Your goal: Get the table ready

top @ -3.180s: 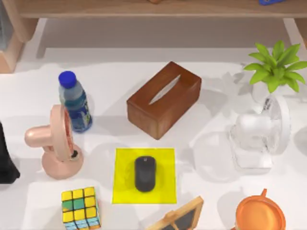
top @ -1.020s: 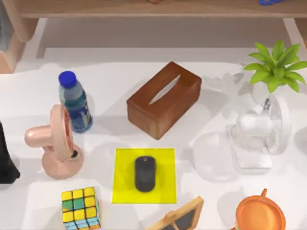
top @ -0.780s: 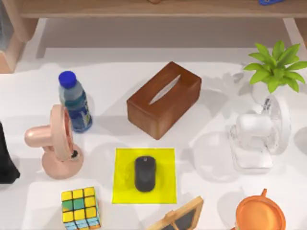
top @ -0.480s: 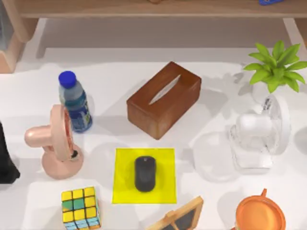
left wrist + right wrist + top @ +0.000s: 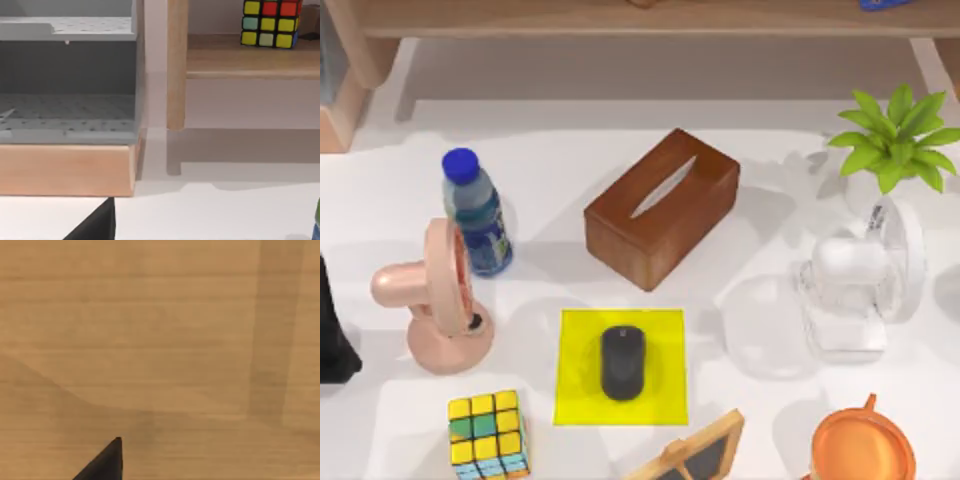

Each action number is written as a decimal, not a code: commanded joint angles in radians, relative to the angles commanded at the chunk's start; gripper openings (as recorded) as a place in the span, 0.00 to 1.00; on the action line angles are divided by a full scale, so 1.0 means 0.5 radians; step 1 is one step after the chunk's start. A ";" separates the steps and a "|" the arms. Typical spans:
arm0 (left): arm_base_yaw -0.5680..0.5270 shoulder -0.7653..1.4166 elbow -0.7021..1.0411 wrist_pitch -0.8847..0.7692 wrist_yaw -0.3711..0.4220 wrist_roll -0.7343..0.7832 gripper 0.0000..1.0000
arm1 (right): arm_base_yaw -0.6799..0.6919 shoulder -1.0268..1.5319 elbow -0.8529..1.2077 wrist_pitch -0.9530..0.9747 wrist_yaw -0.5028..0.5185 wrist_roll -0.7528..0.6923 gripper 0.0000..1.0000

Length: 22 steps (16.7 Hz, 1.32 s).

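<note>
Table (image 5: 570,170), white and wide, spans the whole top view, cluttered: tissue box (image 5: 662,207) at centre, black mouse (image 5: 622,362) on yellow mat (image 5: 578,400) at 6 o'clock, water bottle (image 5: 477,213) and pink fan (image 5: 435,296) at 9, white fan (image 5: 860,285) and potted plant (image 5: 893,135) at 3, Rubik's cube (image 5: 488,433) at 7. I cannot tell how far either of my grippers is open, or whether they hold anything. I judge it best to pick one item, approach from above and avoid neighbours.
</note>
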 joint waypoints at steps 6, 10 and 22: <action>0.000 0.000 0.000 0.000 0.000 0.000 1.00 | -0.466 -0.021 -0.531 0.074 0.019 -0.271 1.00; 0.000 0.000 0.000 0.000 0.000 0.000 1.00 | -1.054 -0.139 -1.301 0.189 -0.006 -0.625 1.00; 0.000 0.000 0.000 0.000 0.000 0.000 1.00 | -3.386 -0.706 -5.211 0.631 -0.311 -2.011 1.00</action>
